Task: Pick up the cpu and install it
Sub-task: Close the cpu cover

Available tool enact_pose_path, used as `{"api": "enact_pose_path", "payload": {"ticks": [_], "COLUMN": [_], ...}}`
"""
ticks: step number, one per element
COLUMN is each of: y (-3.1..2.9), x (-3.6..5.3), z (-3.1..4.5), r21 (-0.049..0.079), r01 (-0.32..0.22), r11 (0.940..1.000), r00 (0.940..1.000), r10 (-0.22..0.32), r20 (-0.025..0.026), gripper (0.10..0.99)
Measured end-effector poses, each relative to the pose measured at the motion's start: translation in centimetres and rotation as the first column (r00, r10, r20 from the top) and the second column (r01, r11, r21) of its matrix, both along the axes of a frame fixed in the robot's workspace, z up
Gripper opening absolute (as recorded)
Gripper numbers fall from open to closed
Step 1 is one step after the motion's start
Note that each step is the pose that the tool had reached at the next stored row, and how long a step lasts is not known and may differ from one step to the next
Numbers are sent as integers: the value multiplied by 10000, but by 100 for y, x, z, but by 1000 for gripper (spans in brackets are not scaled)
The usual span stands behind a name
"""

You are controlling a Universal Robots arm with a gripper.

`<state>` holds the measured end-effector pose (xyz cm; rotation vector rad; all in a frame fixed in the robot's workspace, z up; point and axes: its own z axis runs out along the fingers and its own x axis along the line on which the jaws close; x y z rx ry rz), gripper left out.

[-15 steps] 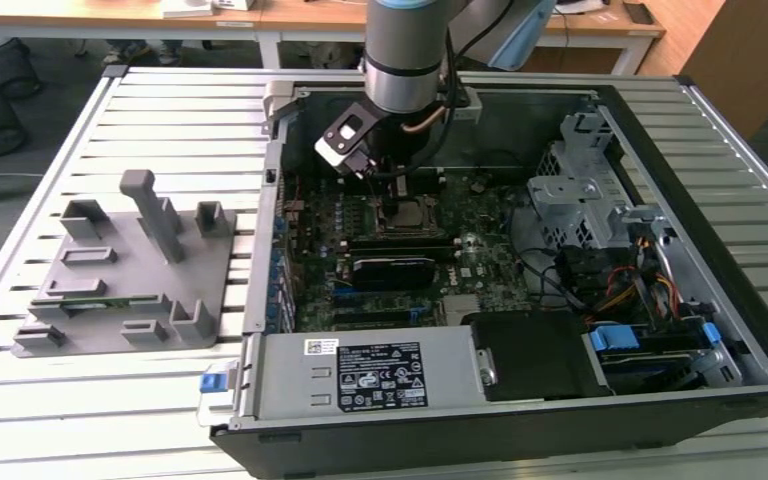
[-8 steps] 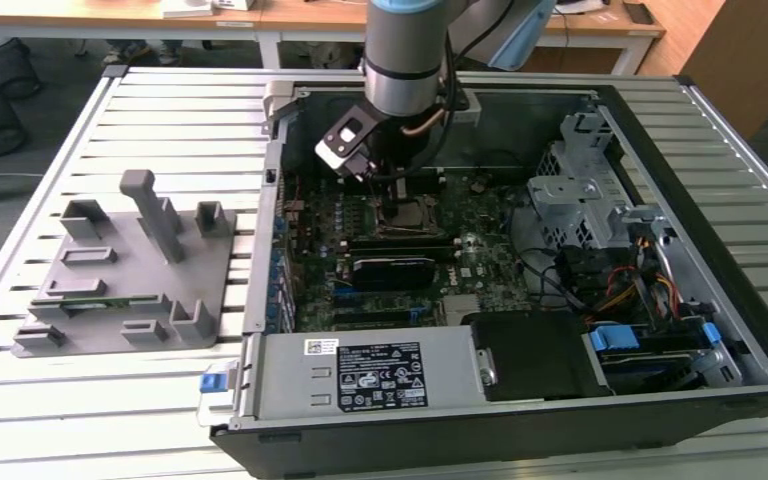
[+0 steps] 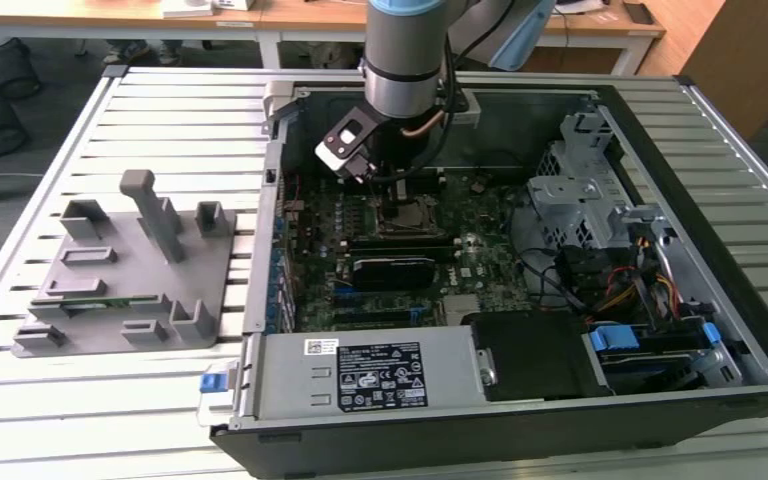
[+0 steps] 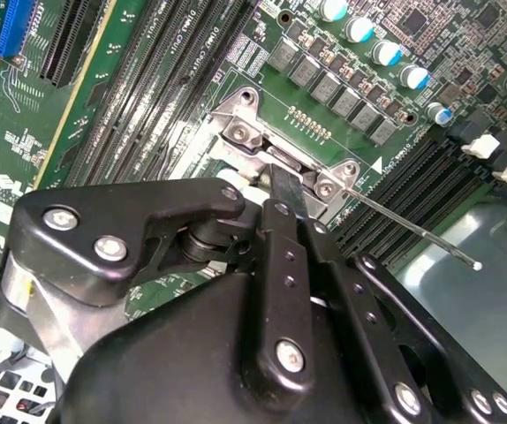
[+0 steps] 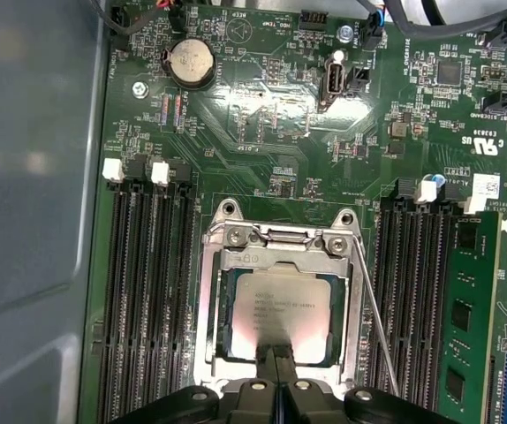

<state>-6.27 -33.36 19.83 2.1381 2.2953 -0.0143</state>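
The cpu point(image 5: 280, 305), a flat square chip with a shiny silver-grey top, lies level inside the motherboard socket, ringed by the socket's metal frame point(image 5: 214, 291). My gripper point(image 5: 280, 358) hangs straight over the chip's edge, its two black fingers pressed together with nothing between them. In the second wrist view the gripper point(image 4: 282, 190) points down at the socket frame point(image 4: 245, 132). In the exterior view the gripper point(image 3: 391, 190) is inside the open computer case, just above the socket point(image 3: 404, 215).
A thin socket lever rod point(image 5: 377, 327) runs slanted beside the frame. Memory slots flank the socket, one with a green stick point(image 5: 470, 318). A grey fixture block point(image 3: 131, 270) stands on the exterior view's left. Power supply point(image 3: 357, 375) and drive cage point(image 3: 578, 190) crowd the case.
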Motion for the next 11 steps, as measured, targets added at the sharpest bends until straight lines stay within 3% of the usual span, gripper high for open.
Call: {"api": "enact_pose_path", "payload": {"ticks": [11], "y": [1], "x": [37], "z": [-4], "r21": [48], "r01": [-1], "r11": [10000], "r00": [10000], "r10": [1], "r20": [3], "gripper": [106]}}
